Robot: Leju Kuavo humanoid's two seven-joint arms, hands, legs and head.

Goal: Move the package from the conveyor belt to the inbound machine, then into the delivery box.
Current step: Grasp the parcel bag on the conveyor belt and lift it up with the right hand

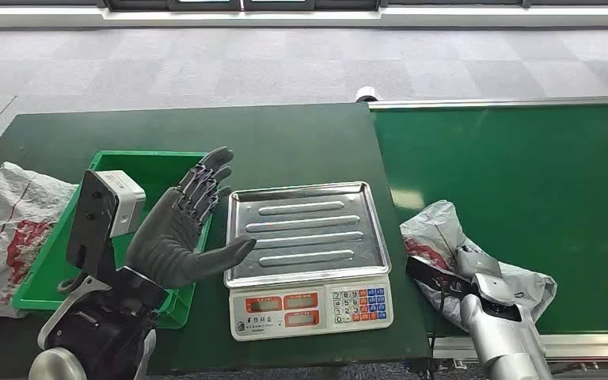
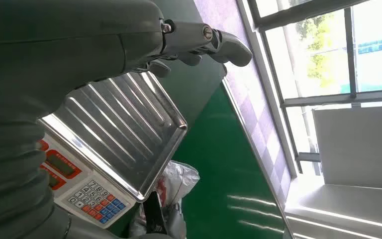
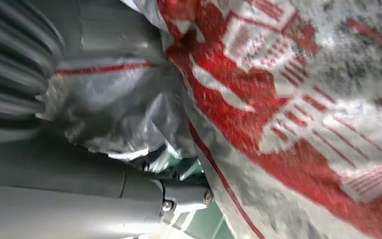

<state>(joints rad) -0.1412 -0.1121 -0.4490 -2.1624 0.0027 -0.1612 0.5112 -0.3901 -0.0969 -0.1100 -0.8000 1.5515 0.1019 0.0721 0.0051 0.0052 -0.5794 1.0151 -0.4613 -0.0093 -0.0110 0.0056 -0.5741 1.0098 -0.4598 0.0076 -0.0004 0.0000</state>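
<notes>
The package (image 1: 437, 231), a crumpled white plastic bag with red print, lies on the green conveyor belt (image 1: 522, 174) near its front left corner. My right hand (image 1: 465, 267) is pressed into it from the near side. In the right wrist view the package (image 3: 303, 99) is bunched against the palm, with the thumb (image 3: 79, 194) wrapped around a fold. The inbound machine is a scale with a steel tray (image 1: 309, 229), bare, on the right side of the table. My left hand (image 1: 182, 229) hovers open, fingers spread, between the tray and the green delivery box (image 1: 127, 161).
A second white and red bag (image 1: 4, 226) lies on the table left of the green box. The scale's keypad and displays (image 1: 313, 305) face me at the table's front edge. A metal rail (image 1: 507, 102) runs along the belt's far side.
</notes>
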